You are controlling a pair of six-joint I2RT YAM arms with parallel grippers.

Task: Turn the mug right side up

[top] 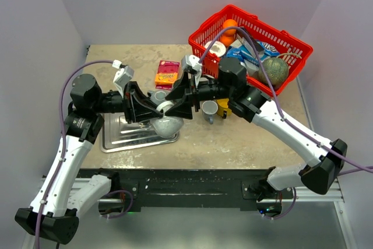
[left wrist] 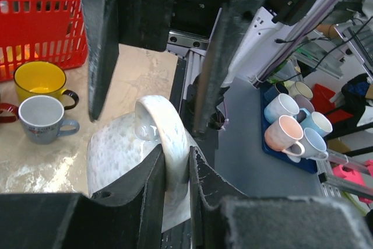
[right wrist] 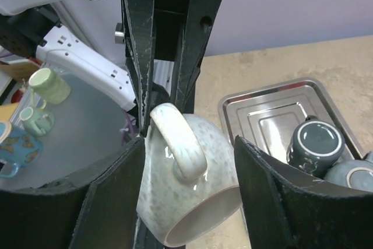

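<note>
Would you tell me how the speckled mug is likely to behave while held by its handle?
The speckled mug looks glazed ceramic, so probably rigid, fairly heavy and breakable if dropped. The left gripper pinches only its glossy handle, so it may pivot or slip. Its round body could roll if laid sideways.

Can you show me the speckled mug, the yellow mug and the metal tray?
speckled mug [right wrist: 175, 196]: right wrist view, its side wall.
yellow mug [left wrist: 41, 80]: left wrist view, its inside.
tray [right wrist: 274, 126]: right wrist view, bare floor.

One speckled mug [top: 166, 125], one yellow mug [left wrist: 39, 80], one red basket [left wrist: 41, 30], one metal tray [top: 116, 138]
</note>
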